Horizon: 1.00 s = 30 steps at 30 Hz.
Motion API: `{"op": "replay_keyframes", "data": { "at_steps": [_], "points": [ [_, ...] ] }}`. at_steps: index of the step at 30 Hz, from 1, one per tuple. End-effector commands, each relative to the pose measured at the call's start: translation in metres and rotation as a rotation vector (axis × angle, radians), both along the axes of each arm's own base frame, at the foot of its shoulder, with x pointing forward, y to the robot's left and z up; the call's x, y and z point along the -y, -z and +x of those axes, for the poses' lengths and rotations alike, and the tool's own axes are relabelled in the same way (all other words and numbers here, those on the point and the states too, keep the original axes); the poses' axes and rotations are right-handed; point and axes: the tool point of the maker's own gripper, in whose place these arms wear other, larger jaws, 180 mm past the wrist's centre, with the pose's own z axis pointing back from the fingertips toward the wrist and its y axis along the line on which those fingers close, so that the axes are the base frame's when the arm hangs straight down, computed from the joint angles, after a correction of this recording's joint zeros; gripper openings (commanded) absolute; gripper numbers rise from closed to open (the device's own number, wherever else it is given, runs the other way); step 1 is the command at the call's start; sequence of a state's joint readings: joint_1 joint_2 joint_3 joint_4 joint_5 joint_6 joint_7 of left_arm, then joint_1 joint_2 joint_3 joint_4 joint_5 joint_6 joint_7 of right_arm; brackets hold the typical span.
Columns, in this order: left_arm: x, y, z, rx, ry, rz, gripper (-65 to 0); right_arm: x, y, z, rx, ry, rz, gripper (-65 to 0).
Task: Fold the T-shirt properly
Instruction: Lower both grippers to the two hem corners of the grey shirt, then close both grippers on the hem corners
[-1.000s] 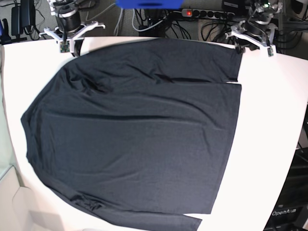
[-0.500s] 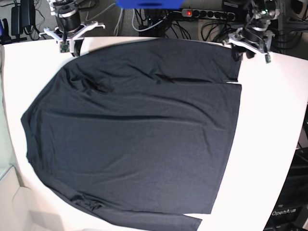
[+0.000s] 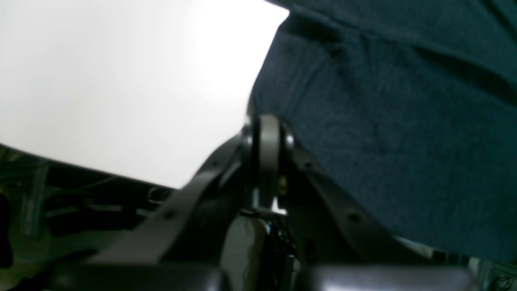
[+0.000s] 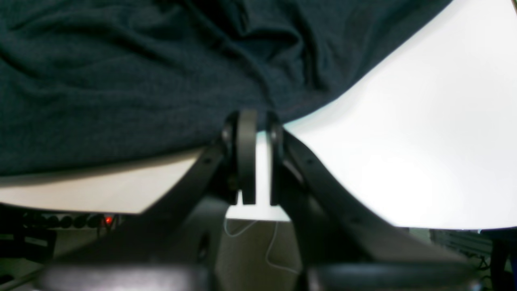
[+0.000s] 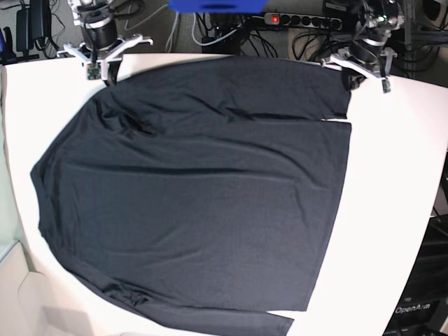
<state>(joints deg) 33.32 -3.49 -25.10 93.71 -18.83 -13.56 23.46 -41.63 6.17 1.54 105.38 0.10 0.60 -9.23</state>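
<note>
The large plain black thin-fabric long-sleeved T-shirt [image 5: 196, 189] lies spread flat, covering most of the white table [image 5: 399, 182]. At one o'clock the left gripper [image 3: 266, 133], jaws together, sits at the shirt's edge. At eleven o'clock the right gripper [image 4: 253, 125], fingers drawn nearly together, meets the cloth's border

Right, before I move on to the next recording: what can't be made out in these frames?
- Left gripper: left wrist view shows the jaws together at the T-shirt edge; blur hides whether cloth is pinched.
- Right gripper: right wrist view shows a narrow gap over the table; contact with the hem is unclear.
- Base view: both grippers too small; the shirt's lower edge is cut off by the frame.
</note>
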Motion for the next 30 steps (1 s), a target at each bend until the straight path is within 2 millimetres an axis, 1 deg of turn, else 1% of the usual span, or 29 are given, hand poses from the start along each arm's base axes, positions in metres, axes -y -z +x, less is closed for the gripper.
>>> {"op": "replay_keyframes", "data": {
  "at_steps": [1,4,7,9,11,14,18,23,26,30],
  "points": [
    [0.004,0.017,-0.022,-0.123,0.024,0.004,-65.0,0.000,-0.008,0.002,0.029,-0.008,0.000,-58.5],
    [0.005,0.016,-0.022,-0.120,0.025,0.004,-65.0,0.000,-0.009,0.003,0.034,-0.009,0.000,-58.5],
    [0.005,0.016,-0.021,-0.118,0.025,0.004,-65.0,-0.001,-0.015,0.007,0.052,-0.011,0.001,-58.5],
    [0.005,0.016,-0.021,-0.118,0.025,0.004,-65.0,-0.001,-0.018,0.014,0.069,-0.012,-0.001,-58.4],
    [0.004,0.016,-0.021,-0.118,0.026,0.005,-65.0,0.001,-0.016,0.017,0.048,-0.002,-0.004,-57.7],
    [0.003,0.015,-0.021,-0.118,0.027,0.007,-65.0,0.004,-0.011,0.028,0.006,0.013,-0.006,-52.2],
    [0.003,0.015,-0.021,-0.119,0.029,0.011,-65.0,0.005,-0.011,0.035,-0.001,0.020,-0.005,-44.8],
    [0.002,0.015,-0.020,-0.118,0.030,0.013,-65.0,0.003,-0.012,0.037,0.009,0.045,0.012,-43.3],
    [0.002,0.013,-0.019,-0.112,0.032,0.015,-65.0,0.016,-0.016,0.042,0.028,0.110,0.013,-43.3],
    [0.003,0.004,-0.014,-0.087,0.040,0.026,-65.0,0.029,-0.018,0.042,0.040,0.171,0.009,-43.2]
  ]
}}
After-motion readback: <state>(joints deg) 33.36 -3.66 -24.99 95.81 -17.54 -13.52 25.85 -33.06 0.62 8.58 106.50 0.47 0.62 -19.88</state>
